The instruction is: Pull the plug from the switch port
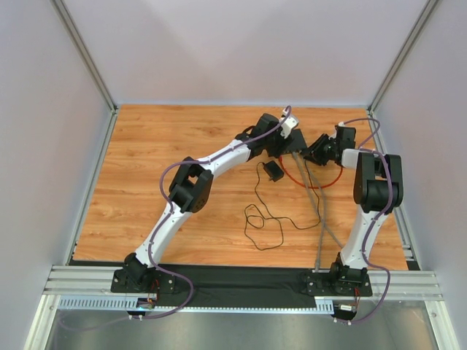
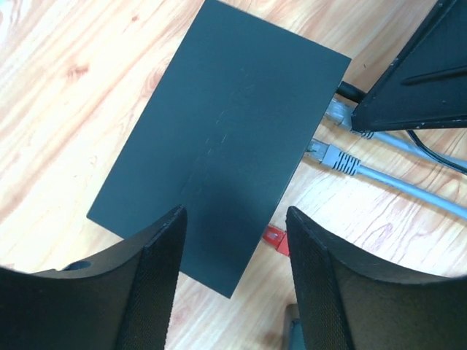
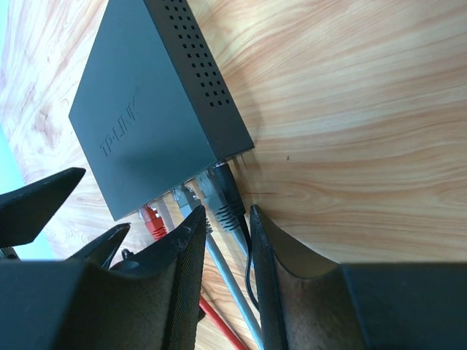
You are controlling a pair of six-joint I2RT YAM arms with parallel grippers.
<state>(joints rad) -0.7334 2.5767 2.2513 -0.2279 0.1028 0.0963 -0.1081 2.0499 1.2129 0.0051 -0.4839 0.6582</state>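
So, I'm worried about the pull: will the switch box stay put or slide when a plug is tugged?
Probably slides: the switch box looks a thin plastic shell flat on smooth wood, so likely light. Too flat to tip. The left gripper is open above it, so unless it pins the box, tugging the grey plug may drag it.

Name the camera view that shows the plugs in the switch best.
Right wrist. It faces the switch port side, showing the red plug and grey plugs seated in a row. Left wrist sees them from above, partly hidden. Top external shows only cables; the switch is mostly covered.
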